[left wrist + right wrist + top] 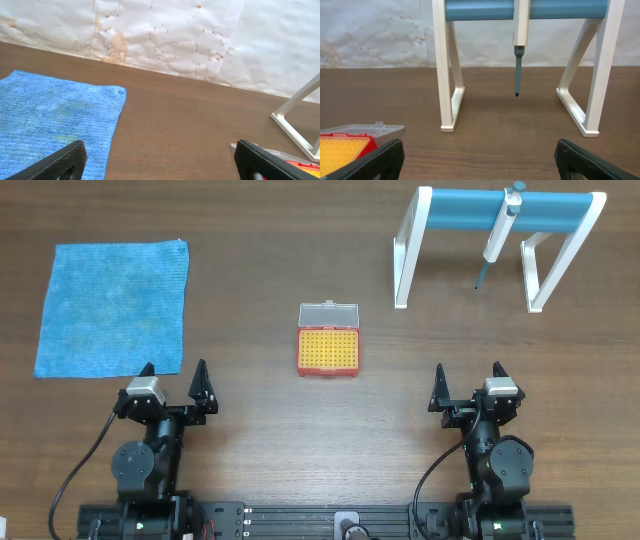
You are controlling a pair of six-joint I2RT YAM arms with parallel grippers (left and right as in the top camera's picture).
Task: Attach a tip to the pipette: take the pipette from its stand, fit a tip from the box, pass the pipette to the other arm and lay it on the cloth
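The pipette [497,235] hangs on its stand [403,265], straight ahead of the right claw [468,370] and well apart from it. Its dark lower end points down and is free above the table [400,430]. I judge that no tip is fitted on it yet.

The right claw is wide open and holds nothing. The left claw [174,370] is also wide open and holds nothing. Both are held well above the table, close to their bases.

The tip box [327,350] stands with its lid open. It is ahead of both claws and between them, on the inner side of each one. The blue cloth [112,310] lies flat just ahead of the left claw, a little to its outer side.

As I judge it, no step of the task is done. Taking the pipette, fitting a tip, passing it over and laying it on the cloth are all left.

I count one pipette, one stand, one tip box, one cloth and two claws. The tips in the box are too small to count.
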